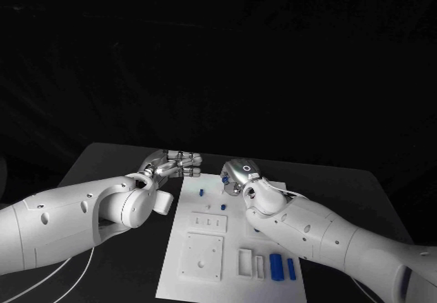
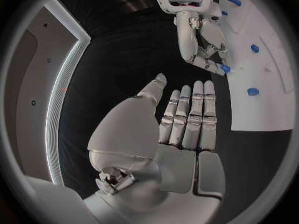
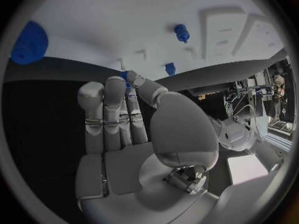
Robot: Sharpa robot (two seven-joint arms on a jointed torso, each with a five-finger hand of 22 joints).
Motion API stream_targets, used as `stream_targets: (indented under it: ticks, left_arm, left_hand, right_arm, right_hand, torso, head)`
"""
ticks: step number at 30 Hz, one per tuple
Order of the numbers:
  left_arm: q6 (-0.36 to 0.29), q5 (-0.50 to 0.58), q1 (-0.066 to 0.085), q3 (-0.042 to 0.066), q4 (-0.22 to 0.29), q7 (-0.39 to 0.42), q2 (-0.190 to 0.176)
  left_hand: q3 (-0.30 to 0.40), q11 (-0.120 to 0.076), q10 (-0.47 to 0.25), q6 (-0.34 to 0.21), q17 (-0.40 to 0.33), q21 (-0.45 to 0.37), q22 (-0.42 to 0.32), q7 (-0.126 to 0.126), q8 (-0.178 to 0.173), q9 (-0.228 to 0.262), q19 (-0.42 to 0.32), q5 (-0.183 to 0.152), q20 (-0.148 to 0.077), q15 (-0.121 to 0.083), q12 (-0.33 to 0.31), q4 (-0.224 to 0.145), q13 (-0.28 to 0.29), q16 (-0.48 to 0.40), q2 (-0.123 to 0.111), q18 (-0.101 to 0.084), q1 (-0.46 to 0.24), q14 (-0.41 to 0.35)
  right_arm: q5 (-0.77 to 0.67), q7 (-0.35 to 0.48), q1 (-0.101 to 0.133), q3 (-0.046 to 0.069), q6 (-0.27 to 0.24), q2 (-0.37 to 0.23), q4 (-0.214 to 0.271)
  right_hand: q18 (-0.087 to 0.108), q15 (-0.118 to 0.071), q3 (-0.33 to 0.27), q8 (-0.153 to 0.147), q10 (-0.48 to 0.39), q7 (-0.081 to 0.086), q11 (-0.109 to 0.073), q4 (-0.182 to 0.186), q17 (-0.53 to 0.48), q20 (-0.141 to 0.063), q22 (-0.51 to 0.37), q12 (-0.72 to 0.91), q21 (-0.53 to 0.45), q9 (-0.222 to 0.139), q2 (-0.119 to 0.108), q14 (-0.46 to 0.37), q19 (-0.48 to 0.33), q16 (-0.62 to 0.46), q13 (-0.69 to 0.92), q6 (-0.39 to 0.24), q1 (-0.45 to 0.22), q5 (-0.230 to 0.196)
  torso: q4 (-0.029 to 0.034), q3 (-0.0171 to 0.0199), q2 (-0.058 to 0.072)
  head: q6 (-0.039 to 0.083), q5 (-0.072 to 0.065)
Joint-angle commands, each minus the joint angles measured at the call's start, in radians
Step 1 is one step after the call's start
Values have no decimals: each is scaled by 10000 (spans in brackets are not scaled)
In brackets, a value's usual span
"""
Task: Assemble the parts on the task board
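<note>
Head view shows the right hand (image 1: 235,178) at the far edge of the task board (image 1: 202,278), and the left wrist view shows its fingertips pinching a small blue part (image 2: 224,68) just above that edge, so I judge the step is carrying this part to its seat. The left hand (image 1: 173,163) is open with flat fingers, over the black table (image 1: 109,161) beside the board's far left corner. Next the part needs lowering upright; free room lies toward the far table edge.
</note>
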Motion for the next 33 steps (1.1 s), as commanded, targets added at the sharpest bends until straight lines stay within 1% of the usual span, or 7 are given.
stream_targets:
  ticks: [1, 5, 13, 17, 20, 28, 33]
  left_arm:
    - [36, 4, 37, 13, 57, 132, 0]
    - [38, 4, 54, 14, 77, 131, -7]
    - [42, 4, 69, 14, 71, 128, -3]
    - [54, 4, 71, 14, 60, 119, 14]
    - [61, 4, 71, 14, 61, 113, 16]
    - [64, 4, 71, 14, 45, 108, 25]
    - [70, 4, 72, 14, 23, 97, 50]
  left_hand:
    - [5, -2, -60, 72, 10, 63, -10, -14, 42, 16, -61, 54, -42, 9, 47, -27, 11, -28, 57, -13, -29, 14]
    - [5, -2, -60, 72, 10, 63, -10, -14, 42, 16, -61, 54, -42, 9, 47, -27, 11, -28, 57, -13, -29, 14]
    - [13, -1, -64, 76, 10, 82, -14, -14, 41, 16, -73, 50, -41, 10, 48, -45, 11, -30, 42, -14, -41, 9]
    - [13, -1, -64, 76, 10, 82, -14, -14, 41, 16, -73, 50, -41, 10, 48, -45, 11, -30, 42, -14, -41, 9]
    - [13, -1, -64, 76, 10, 82, -14, -14, 41, 16, -73, 50, -41, 10, 48, -45, 11, -30, 42, -14, -41, 9]
    - [13, -1, -64, 76, 10, 82, -14, -14, 41, 16, -73, 50, -41, 10, 48, -45, 11, -30, 42, -14, -41, 9]
    - [13, -1, -64, 76, 10, 82, -14, -14, 41, 16, -73, 50, -41, 10, 48, -45, 11, -30, 42, -14, -41, 9]
  right_arm:
    - [-117, 14, -2, 2, 154, 41, -50]
    - [-139, -46, -4, 2, 193, 60, -108]
    - [-181, -135, -5, 1, 276, 107, -281]
    - [-187, -159, -10, 0, 326, 158, -405]
    - [-188, -178, -13, 0, 353, 180, -454]
    - [-157, -166, -16, -2, 416, 253, -539]
    - [-37, -99, -12, -11, 478, 337, -639]
  right_hand:
    - [-70, -64, 62, 42, 233, -11, -177, -11, 14, -52, 817, 12, -58, 10, 13, -32, 1, -49, 14, 63, 9, 31]
    - [-70, -64, 62, 42, 233, -11, -177, -11, 14, -52, 817, 12, -58, 10, 13, -32, 1, -49, 14, 63, 9, 31]
    - [-62, -73, 79, 40, 226, -11, -174, -26, 18, -59, 813, 11, -86, 9, 13, -39, -5, -58, 14, 56, 15, 35]
    - [-62, -68, 90, 42, 222, -10, -173, -26, 19, -56, 816, 12, -82, 10, 7, -39, -8, -67, 14, 58, 5, 34]
    - [-50, -75, 104, 39, 209, -5, -169, -25, 16, -62, 804, 11, -130, 8, 4, -51, -23, -88, 14, 43, -1, 40]
    - [-49, -74, 113, 40, 204, -4, -167, -27, 16, -59, 802, 12, -143, 8, 0, -53, -30, -100, 14, 40, 1, 40]
    - [-31, -55, 84, 38, 157, 8, -158, 5, 7, -43, 764, 11, -308, 6, -6, -54, -58, -163, 14, -6, -31, 52]
  torso:
    - [28, -12, 49]
    - [41, -19, 78]
    - [7, -22, 96]
    - [29, -29, 102]
    - [43, -30, 113]
    - [4, -36, 115]
    - [0, -37, 108]
  head:
    - [19, 32]
    - [24, 1]
    - [17, 11]
    - [20, -2]
    - [-2, 10]
    - [-2, 106]
    - [-16, 108]
